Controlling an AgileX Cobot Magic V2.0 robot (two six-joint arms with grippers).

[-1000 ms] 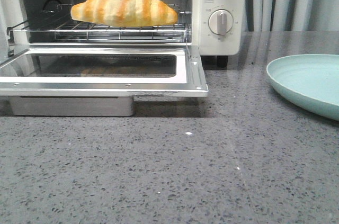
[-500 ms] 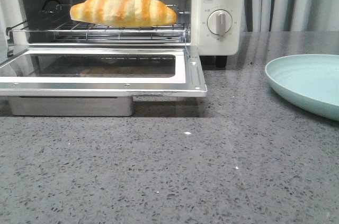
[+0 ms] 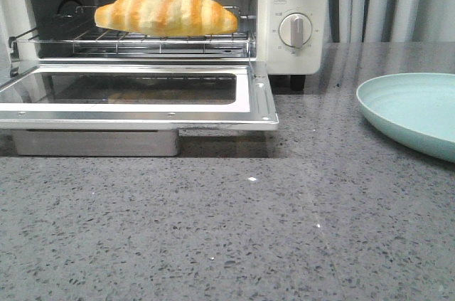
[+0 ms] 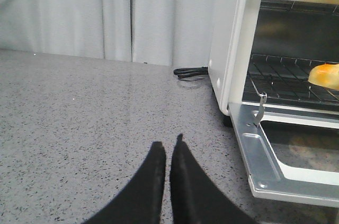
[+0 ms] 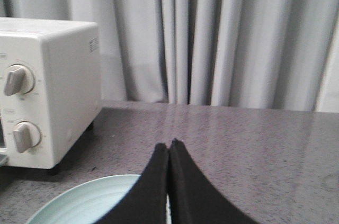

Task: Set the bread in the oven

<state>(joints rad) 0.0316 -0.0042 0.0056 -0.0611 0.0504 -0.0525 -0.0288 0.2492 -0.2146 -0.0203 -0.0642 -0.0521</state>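
Observation:
The bread [image 3: 167,9], a golden-orange striped roll, lies on the wire rack [image 3: 135,41] inside the cream-white oven [image 3: 291,52]. The oven's glass door [image 3: 135,94] is folded down flat. In the left wrist view one end of the bread [image 4: 326,74] shows on the rack. My left gripper [image 4: 168,143] is shut and empty, above the counter to the left of the oven. My right gripper [image 5: 168,144] is shut and empty, above the plate to the right of the oven [image 5: 50,91]. Neither gripper shows in the front view.
A pale green plate [image 3: 412,112] sits on the grey speckled counter to the right of the oven; it also shows in the right wrist view [image 5: 90,203]. A black power cord [image 4: 190,71] lies behind the oven's left side. Grey curtains hang behind.

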